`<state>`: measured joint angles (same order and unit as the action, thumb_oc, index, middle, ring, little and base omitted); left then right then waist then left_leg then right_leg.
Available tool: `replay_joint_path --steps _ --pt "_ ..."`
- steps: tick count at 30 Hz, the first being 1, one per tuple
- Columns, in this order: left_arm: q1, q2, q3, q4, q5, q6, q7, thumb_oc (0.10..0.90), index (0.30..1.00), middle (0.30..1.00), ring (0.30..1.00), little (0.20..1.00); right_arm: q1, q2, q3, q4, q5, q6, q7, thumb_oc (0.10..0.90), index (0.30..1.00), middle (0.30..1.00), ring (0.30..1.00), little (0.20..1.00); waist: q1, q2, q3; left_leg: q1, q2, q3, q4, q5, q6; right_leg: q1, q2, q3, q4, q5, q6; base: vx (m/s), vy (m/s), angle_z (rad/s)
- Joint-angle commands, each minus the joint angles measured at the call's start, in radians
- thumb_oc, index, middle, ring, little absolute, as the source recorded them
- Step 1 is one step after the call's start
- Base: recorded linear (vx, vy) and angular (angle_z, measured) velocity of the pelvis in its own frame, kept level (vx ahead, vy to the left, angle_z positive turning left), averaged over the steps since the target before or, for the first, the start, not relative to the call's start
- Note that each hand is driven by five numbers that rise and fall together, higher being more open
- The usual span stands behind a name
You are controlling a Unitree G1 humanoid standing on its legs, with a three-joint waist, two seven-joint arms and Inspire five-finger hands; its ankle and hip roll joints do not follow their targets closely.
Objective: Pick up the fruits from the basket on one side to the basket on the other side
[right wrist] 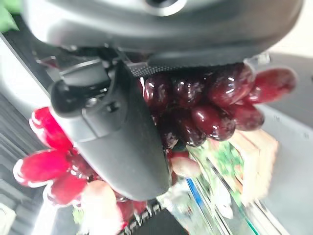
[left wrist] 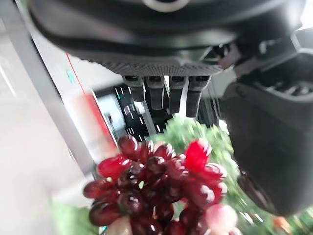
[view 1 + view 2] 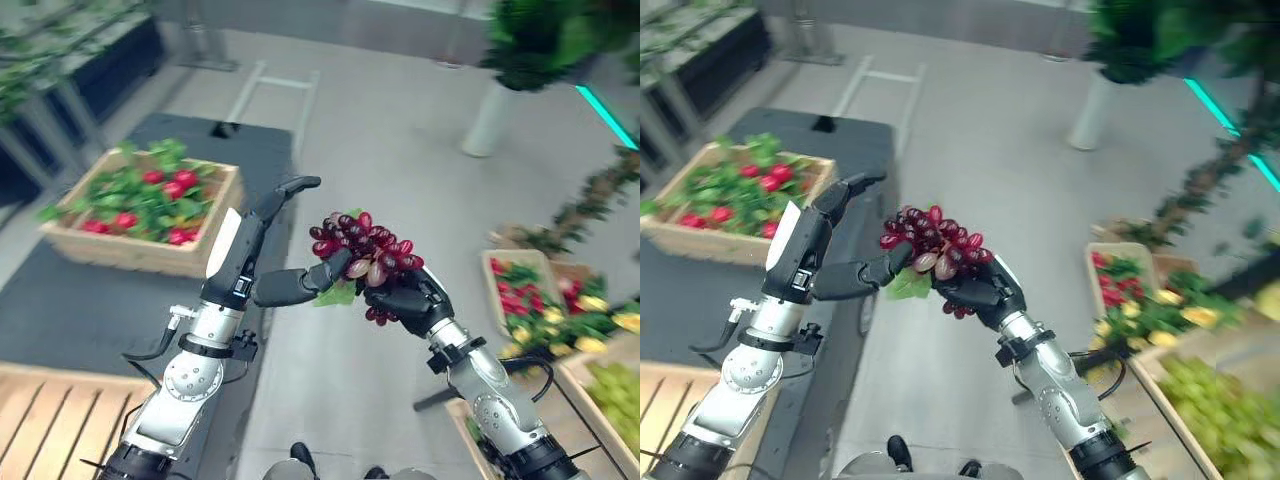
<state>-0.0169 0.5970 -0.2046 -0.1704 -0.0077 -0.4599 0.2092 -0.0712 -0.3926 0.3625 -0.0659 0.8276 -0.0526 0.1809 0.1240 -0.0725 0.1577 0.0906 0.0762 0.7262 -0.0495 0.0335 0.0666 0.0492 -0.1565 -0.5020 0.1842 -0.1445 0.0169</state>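
Note:
A bunch of dark red grapes (image 3: 365,245) with a green leaf hangs in mid-air between the two sides. My right hand (image 3: 410,300) holds it from below, its fingers curled round the cluster (image 1: 205,103). From the left my left hand (image 3: 240,260) reaches in with open fingers (image 3: 295,285) clear of the bunch and only its thumb at the bunch's near side; the grapes (image 2: 156,186) sit just past the thumb's tip. A wooden basket (image 3: 150,255) of red fruits and leaves stands at the left. Baskets (image 3: 505,262) with red and green fruits and yellow flowers stand at the right.
The left basket rests on a dark surface (image 3: 60,300), with a slatted wooden crate (image 3: 50,420) at the lower left. A white planter (image 3: 495,115) with a green plant stands on the grey floor at the back right.

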Motion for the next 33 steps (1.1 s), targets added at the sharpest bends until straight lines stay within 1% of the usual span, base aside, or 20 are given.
replay_joint_path --steps 1,4,7,10,13,14,15,16,17,18,20,21,23,24,25,27,30,33 --pt "-0.158 -0.049 -0.007 -0.007 0.010 -0.090 0.050 0.800 0.900 0.900 0.900 0.900 -0.079 0.006 -0.041 -0.122 -0.010 -0.141 0.048 0.400 0.300 0.300 0.300 0.300 -0.047 0.039 -0.072 -0.093 -0.042 -0.197 -0.021 0.008 -0.113 0.183 0.018 0.042 -0.229 0.075 0.121 -0.15 -0.221 -1.12" --pt "-0.172 -0.069 -0.019 0.003 0.015 -0.093 0.044 0.800 0.900 0.900 0.900 0.900 -0.073 0.006 -0.047 -0.113 -0.022 -0.152 0.042 0.400 0.300 0.300 0.300 0.300 -0.061 0.038 -0.069 -0.103 -0.028 -0.206 -0.026 0.025 -0.130 0.168 0.038 0.062 -0.262 0.100 0.110 -0.16 -0.257 -0.74" --pt "-0.184 -0.085 -0.029 0.011 0.012 -0.102 0.036 0.800 0.900 0.900 0.900 0.900 -0.067 0.005 -0.064 -0.113 -0.031 -0.158 0.034 0.400 0.300 0.300 0.300 0.300 -0.077 0.038 -0.064 -0.119 -0.003 -0.213 -0.027 0.048 -0.149 0.143 0.054 0.074 -0.271 0.116 0.099 -0.16 -0.218 -0.40" --pt "-0.183 -0.098 -0.030 0.009 -0.017 -0.121 0.015 0.800 0.900 0.900 0.900 0.900 -0.050 -0.003 -0.088 -0.129 -0.042 -0.161 0.028 0.400 0.300 0.300 0.300 0.300 -0.099 0.041 -0.058 -0.140 0.031 -0.227 -0.029 0.081 -0.178 0.108 0.076 0.091 -0.271 0.130 0.086 -0.21 -0.226 -0.06" --pt "-0.176 -0.102 -0.033 -0.001 -0.027 -0.124 0.009 0.800 0.900 0.900 0.900 0.900 -0.028 -0.012 -0.107 -0.145 -0.049 -0.159 0.031 0.400 0.300 0.300 0.300 0.300 -0.112 0.040 -0.056 -0.150 0.039 -0.235 -0.024 0.090 -0.185 0.095 0.085 0.103 -0.271 0.136 0.080 -0.13 -0.108 -0.06" --pt "-0.173 -0.104 -0.033 -0.004 -0.033 -0.120 0.011 0.800 0.900 0.900 0.900 0.900 -0.023 -0.020 -0.115 -0.147 -0.045 -0.156 0.042 0.400 0.300 0.300 0.300 0.300 -0.111 0.033 -0.056 -0.152 0.030 -0.284 0.001 0.066 -0.176 0.088 0.086 0.126 -0.271 0.134 0.075 -0.09 -0.047 -0.04" --pt "-0.168 -0.105 -0.031 -0.004 -0.029 -0.120 0.016 0.800 0.900 0.900 0.900 0.900 -0.023 -0.023 -0.118 -0.144 -0.043 -0.155 0.056 0.400 0.300 0.300 0.300 0.300 -0.102 0.028 -0.056 -0.154 0.016 -0.352 0.025 0.040 -0.168 0.083 0.086 0.153 -0.271 0.133 0.073 -0.08 -0.031 -0.11" --pt "-0.166 -0.105 -0.030 -0.004 -0.028 -0.121 0.016 0.800 0.900 0.900 0.900 0.900 -0.024 -0.024 -0.120 -0.142 -0.041 -0.155 0.060 0.400 0.300 0.300 0.300 0.300 -0.099 0.025 -0.056 -0.156 0.010 -0.380 0.035 0.028 -0.166 0.082 0.086 0.165 -0.271 0.132 0.072 -0.10 0.011 -0.30" --pt "-0.158 -0.104 -0.020 -0.010 -0.031 -0.115 0.019 0.800 0.900 0.900 0.900 0.900 -0.029 -0.031 -0.128 -0.141 -0.033 -0.147 0.078 0.400 0.300 0.300 0.300 0.300 -0.087 0.019 -0.055 -0.167 -0.008 -0.455 0.059 0.023 -0.152 0.068 0.086 0.195 -0.271 0.143 0.063 -0.09 0.047 -0.56" --pt "-0.152 -0.102 -0.010 -0.018 -0.034 -0.104 0.025 0.800 0.900 0.900 0.900 0.900 -0.037 -0.037 -0.133 -0.142 -0.022 -0.132 0.090 0.400 0.300 0.300 0.300 0.300 -0.076 0.013 -0.060 -0.169 -0.024 -0.543 0.073 0.006 -0.150 0.061 0.086 0.237 -0.271 0.142 0.061 -0.08 0.063 -0.61" --pt "-0.142 -0.099 0.012 -0.024 -0.038 -0.093 0.024 0.800 0.900 0.900 0.900 0.900 -0.049 -0.043 -0.143 -0.146 -0.004 -0.097 0.107 0.400 0.300 0.300 0.300 0.300 -0.065 0.007 -0.070 -0.177 -0.045 -0.641 0.108 -0.017 -0.151 0.048 0.084 0.296 -0.271 0.145 0.060 0.00 0.124 -0.85" --pt "-0.131 -0.099 0.030 -0.034 -0.042 -0.080 0.019 0.800 0.900 0.900 0.900 0.900 -0.058 -0.045 -0.145 -0.155 -0.002 -0.065 0.112 0.400 0.300 0.300 0.300 0.300 -0.055 0.005 -0.081 -0.179 -0.070 -0.720 0.143 -0.044 -0.149 0.042 0.079 0.350 -0.271 0.146 0.061 0.00 0.190 -0.95" --pt "-0.126 -0.104 0.042 -0.049 -0.048 -0.066 0.002 0.800 0.900 0.900 0.900 0.900 -0.059 -0.041 -0.148 -0.169 -0.002 -0.044 0.108 0.400 0.300 0.300 0.300 0.300 -0.055 0.011 -0.093 -0.164 -0.075 -0.738 0.133 -0.053 -0.146 0.040 0.076 0.372 -0.271 0.144 0.065 0.01 0.239 -0.91" --pt "-0.125 -0.105 0.040 -0.048 -0.055 -0.069 -0.010 0.800 0.900 0.900 0.900 0.900 -0.051 -0.037 -0.151 -0.172 -0.002 -0.049 0.101 0.400 0.300 0.300 0.300 0.300 -0.063 0.022 -0.100 -0.138 -0.066 -0.722 0.099 -0.047 -0.144 0.041 0.073 0.374 -0.271 0.142 0.070 0.02 0.246 -0.84" --pt "-0.126 -0.105 0.038 -0.047 -0.060 -0.071 -0.014 0.800 0.900 0.900 0.900 0.900 -0.048 -0.035 -0.151 -0.174 0.000 -0.051 0.097 0.400 0.300 0.300 0.300 0.300 -0.066 0.026 -0.102 -0.129 -0.064 -0.717 0.088 -0.047 -0.142 0.041 0.071 0.373 -0.271 0.142 0.072 0.04 0.272 -0.66" --pt "-0.138 -0.106 0.025 -0.036 -0.084 -0.069 -0.024 0.800 0.900 0.900 0.900 0.900 -0.029 -0.009 -0.154 -0.169 0.001 -0.060 0.096 0.400 0.300 0.300 0.300 0.300 -0.085 0.047 -0.114 -0.064 -0.067 -0.699 0.006 -0.044 -0.129 0.033 0.050 0.374 -0.271 0.153 0.102 0.05 0.308 -0.72" --pt "-0.136 -0.107 0.027 -0.039 -0.126 -0.071 -0.069 0.800 0.900 0.900 0.900 0.900 -0.009 0.004 -0.163 -0.173 0.019 -0.058 0.083 0.400 0.300 0.300 0.300 0.300 -0.094 0.058 -0.113 -0.030 -0.089 -0.702 -0.011 -0.064 -0.107 0.018 0.013 0.379 -0.256 0.177 0.139 0.03 0.262 -0.40" --pt "-0.131 -0.099 0.031 -0.046 -0.152 -0.069 -0.099 0.800 0.900 0.900 0.900 0.900 0.004 0.011 -0.165 -0.164 0.025 -0.067 0.072 0.400 0.300 0.300 0.300 0.300 -0.097 0.062 -0.105 -0.021 -0.102 -0.694 -0.007 -0.077 -0.088 -0.013 -0.017 0.382 -0.211 0.180 0.161 0.00 0.264 -0.04"
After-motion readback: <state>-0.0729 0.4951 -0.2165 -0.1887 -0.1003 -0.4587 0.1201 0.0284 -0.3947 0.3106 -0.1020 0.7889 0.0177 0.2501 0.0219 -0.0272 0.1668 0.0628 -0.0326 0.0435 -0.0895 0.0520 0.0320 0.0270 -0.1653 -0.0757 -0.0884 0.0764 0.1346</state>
